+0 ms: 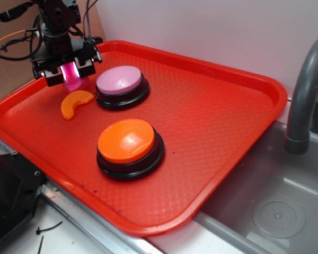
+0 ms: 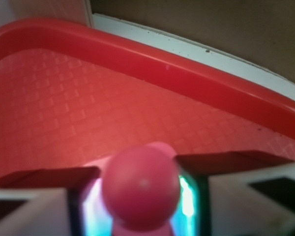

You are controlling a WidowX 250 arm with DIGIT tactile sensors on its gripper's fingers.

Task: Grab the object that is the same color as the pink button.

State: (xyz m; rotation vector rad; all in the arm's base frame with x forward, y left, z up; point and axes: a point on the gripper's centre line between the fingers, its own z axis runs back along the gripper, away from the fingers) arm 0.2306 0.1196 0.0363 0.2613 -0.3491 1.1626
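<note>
orange button (image 1: 130,146) near front of red tray (image 1: 238,100) | orange crescent slice (image 1: 75,102) left | pink button (image 1: 121,86) behind | far-left corner: hand (image 1: 69,70) clamped on upright hot-pink bolt (image 1: 71,71), head touching tray, just beside pink button

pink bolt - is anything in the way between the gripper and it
Nothing visible does. The gripper is already around the pink bolt, its fingers on either side of the shaft. The orange slice and pink button sit beside it, outside the grip.
</note>
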